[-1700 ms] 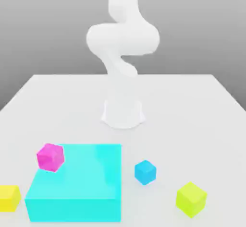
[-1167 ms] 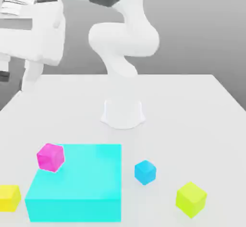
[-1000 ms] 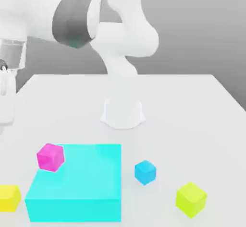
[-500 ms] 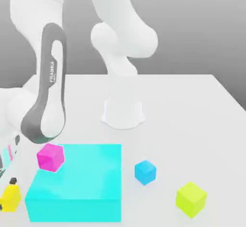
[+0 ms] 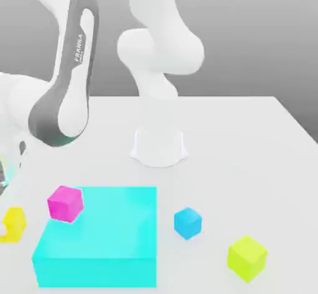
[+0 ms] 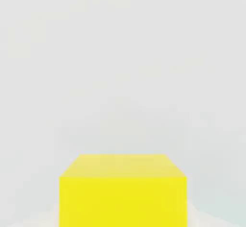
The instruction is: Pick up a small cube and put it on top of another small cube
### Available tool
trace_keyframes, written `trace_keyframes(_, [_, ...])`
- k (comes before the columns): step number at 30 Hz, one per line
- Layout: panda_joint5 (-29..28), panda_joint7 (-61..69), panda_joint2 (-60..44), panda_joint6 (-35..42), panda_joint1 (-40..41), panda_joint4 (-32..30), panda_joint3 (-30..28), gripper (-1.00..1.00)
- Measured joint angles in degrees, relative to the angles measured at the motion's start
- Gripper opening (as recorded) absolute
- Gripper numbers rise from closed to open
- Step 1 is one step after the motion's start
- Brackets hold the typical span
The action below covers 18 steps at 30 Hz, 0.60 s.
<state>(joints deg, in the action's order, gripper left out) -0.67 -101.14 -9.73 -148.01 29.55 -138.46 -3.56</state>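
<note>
Jaws clamped on the small yellow cube (image 5: 13, 223) at the exterior view's far left edge, near side of the table (image 5: 248, 143); gripper (image 5: 3, 193) mostly cut off by that edge, reaching down onto the cube from above. In the hand view, yellow cube (image 6: 122, 192) seated right under the hand, square to it, pale table surface (image 6: 120, 53) spread out beyond. Just to the right of the held cube in the exterior view, a big flat cyan block (image 5: 99, 237), close beside but not clearly touching. On the block's far-left corner, the small magenta cube (image 5: 65, 203), tilted a little, partly overhanging the edge. Right of the block, apart from it, a small blue cube (image 5: 187, 222) on the table. Farther right and nearer still, a lime yellow-green cube (image 5: 247, 258), well apart from the rest. Behind everything, white arm (image 5: 68, 87) arching from its round base (image 5: 159, 147) at the table's middle, over and down toward the left edge.
</note>
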Motion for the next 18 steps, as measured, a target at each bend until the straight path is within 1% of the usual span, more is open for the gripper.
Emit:
trace_keyframes(5, [-1.16, -0.98, 10.04, 4.67, -1.67, -5.41, 0.8, -1.0])
trace_keyframes(11, [-0.08, -0.5, 21.76, 9.59, -3.26, -11.96, 1.72, -1.0])
trace_keyframes(13, [0.1, -0.39, 20.51, 6.9, -3.4, -13.36, 1.83, -1.0])
trace_keyframes(15, [0.23, -0.3, 17.24, 2.52, -3.47, -14.45, 1.83, -1.0])
trace_keyframes(16, [0.37, -0.19, 15.51, 0.33, -3.51, -14.93, 1.85, 1.0])
trace_keyframes(18, [0.38, -0.19, 15.51, 0.32, -3.5, -14.93, 1.85, 1.0])
